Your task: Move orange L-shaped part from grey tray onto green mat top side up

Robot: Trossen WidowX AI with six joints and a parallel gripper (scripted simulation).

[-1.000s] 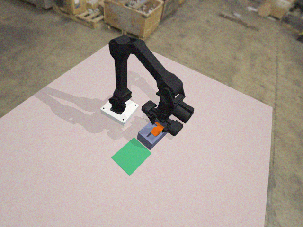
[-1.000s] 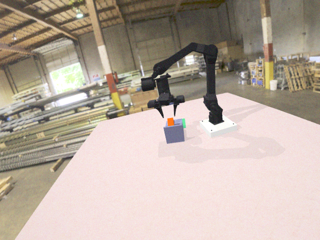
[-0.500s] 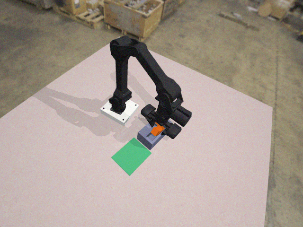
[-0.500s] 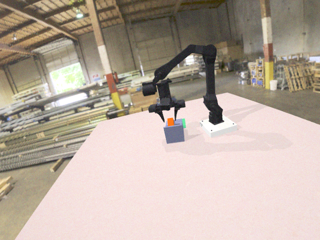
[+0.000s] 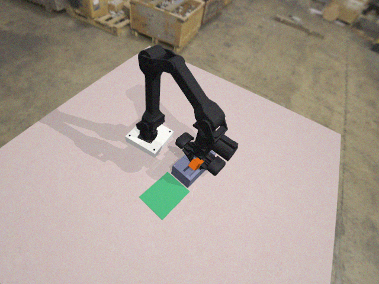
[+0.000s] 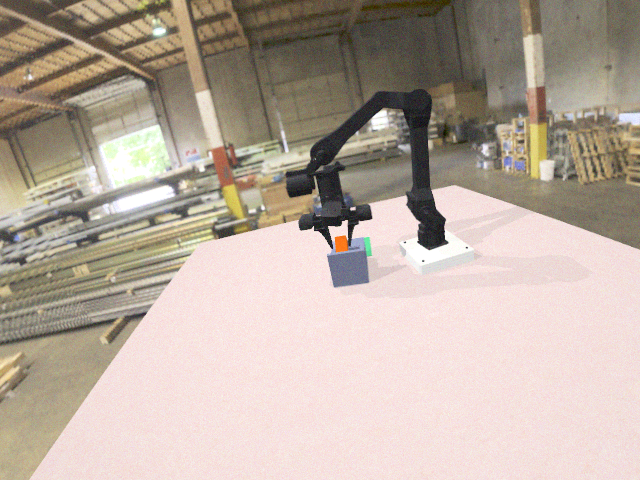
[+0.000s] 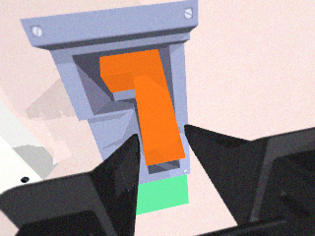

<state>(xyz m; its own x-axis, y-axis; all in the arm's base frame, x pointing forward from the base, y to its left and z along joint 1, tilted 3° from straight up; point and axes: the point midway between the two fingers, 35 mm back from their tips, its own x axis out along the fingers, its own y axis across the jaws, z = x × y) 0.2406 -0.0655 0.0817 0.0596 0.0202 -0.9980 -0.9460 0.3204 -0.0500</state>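
1. The gripper [image 5: 197,164] [image 6: 340,246] [image 7: 161,133] is partly open, its fingers moderately apart; in the wrist view they straddle the raised end, a gap visible at each side, gripping nothing.
2. Between them, at the centre of the wrist view, is the orange part [image 5: 195,164] [image 6: 341,243] [image 7: 159,118], tilted, its L-shaped end down in the pocket toward the upper left and its straight end tipped up toward the lower middle.
3. The grey tray [image 5: 180,177] [image 6: 348,268] [image 7: 108,31], just right of and below centre in the top view, contains that part; bare pocket shows around the L-shaped end and beneath the raised tip.
4. The green mat [image 5: 164,195] [image 6: 368,246] [image 7: 164,194] lies just beside the tray, lower middle of the top view, the part not on it.
5. The arm's white base plate [image 5: 160,145] [image 6: 460,253] [image 7: 10,152] sits left of the tray in the top view.
6. At the top of that view, a wooden crate [image 5: 153,27] on the floor holds jumbled items too blurred to name.
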